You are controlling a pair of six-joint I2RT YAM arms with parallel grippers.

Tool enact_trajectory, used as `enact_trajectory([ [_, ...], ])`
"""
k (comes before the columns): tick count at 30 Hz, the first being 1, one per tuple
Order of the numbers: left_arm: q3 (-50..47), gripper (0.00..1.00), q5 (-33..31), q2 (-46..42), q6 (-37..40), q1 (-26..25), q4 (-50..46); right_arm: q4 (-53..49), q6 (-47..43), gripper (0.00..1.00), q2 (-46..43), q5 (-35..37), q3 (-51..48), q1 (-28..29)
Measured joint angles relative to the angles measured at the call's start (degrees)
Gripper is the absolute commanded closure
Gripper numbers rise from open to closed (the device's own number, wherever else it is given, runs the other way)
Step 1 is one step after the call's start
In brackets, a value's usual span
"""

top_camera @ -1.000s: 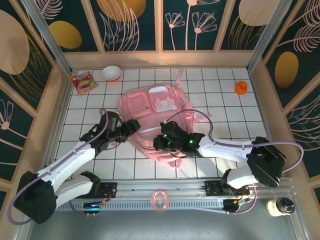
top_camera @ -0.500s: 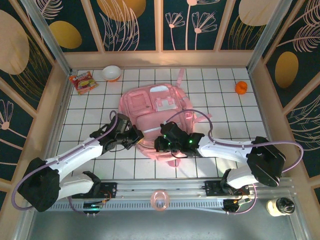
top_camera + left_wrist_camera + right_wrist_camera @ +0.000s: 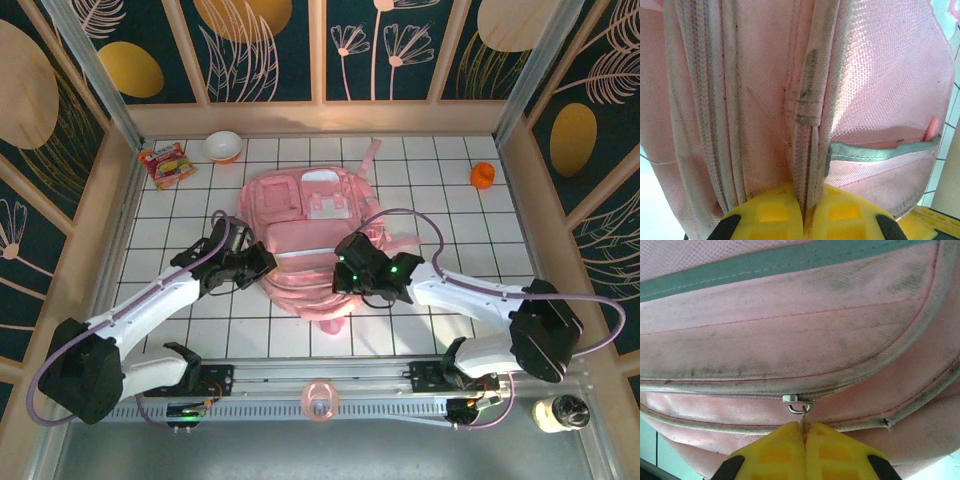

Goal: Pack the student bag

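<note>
The student bag (image 3: 310, 215), a big soft pink backpack, lies flat in the middle of the white tiled table. My left gripper (image 3: 262, 264) is at the bag's near-left edge. In the left wrist view its yellow fingers (image 3: 775, 212) are shut on a piped seam (image 3: 807, 150) of the bag (image 3: 750, 100). My right gripper (image 3: 346, 273) is at the bag's near-right edge. The right wrist view shows the right gripper (image 3: 804, 428) shut on the thin pull of a metal zipper slider (image 3: 799, 400) on the bag (image 3: 790, 340).
A snack packet (image 3: 164, 164) and a white bowl (image 3: 223, 146) lie at the far left. An orange object (image 3: 483, 175) sits at the far right. A pink ring (image 3: 319, 399) rests on the near rail and a jar (image 3: 560, 411) stands at the near right. Wooden walls enclose the table.
My left gripper has stayed at the bag's left edge and shut on its seam. My right gripper, holding the zipper pull, has shifted to the right.
</note>
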Motion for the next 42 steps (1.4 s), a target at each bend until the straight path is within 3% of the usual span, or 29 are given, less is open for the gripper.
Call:
enact_trajectory([
  [3, 0.0, 1.00, 0.0, 0.1, 0.2, 0.2, 0.0, 0.0, -0.9, 0.80, 1.8, 0.5, 1.5, 0.6],
  [5, 0.0, 1.00, 0.1, 0.1, 0.2, 0.2, 0.0, 0.0, -1.6, 0.78, 3.3, 1.0, 2.5, 0.9],
  [6, 0.0, 1.00, 0.2, 0.1, 0.2, 0.2, 0.0, 0.0, -1.7, 0.79, 3.8, 1.4, 2.9, 0.9],
  [8, -0.1, 1.00, 0.4, 0.1, 0.1, 0.2, 0.1, -0.1, -2.7, 0.93, 4.7, 2.1, 3.6, 0.9],
  [10, -0.5, 1.00, 0.4, -0.1, 0.2, 0.3, 0.4, -1.0, -2.9, 0.99, 5.5, 3.0, 4.2, 0.8],
  [17, -0.4, 1.00, -0.3, -0.3, 3.0, 1.0, -0.4, -4.5, -2.5, 1.00, 6.2, 4.8, 5.1, 1.2],
  [21, 3.7, 0.99, -1.4, 1.0, 9.6, 5.7, -5.7, -1.5, -1.6, 1.00, 6.1, 4.6, 5.1, 4.9],
  [24, 7.7, 0.92, -2.1, 3.7, 14.6, 10.1, -9.1, 4.0, -0.6, 1.00, 6.4, 4.2, 5.2, 7.9],
  [31, 13.7, 0.47, -2.8, 9.7, 18.5, 13.9, -6.8, 6.7, -0.3, 1.00, 14.1, 3.0, 12.2, 9.2],
  [34, 11.4, 0.44, -1.7, 6.1, 16.6, 13.9, -5.1, 7.1, -1.0, 1.00, 15.8, 1.7, 13.5, 8.8],
  [42, -3.1, 0.45, 5.3, -6.1, 6.6, 11.3, -1.3, 7.2, -2.2, 1.00, 17.1, -0.2, 15.3, 8.3],
])
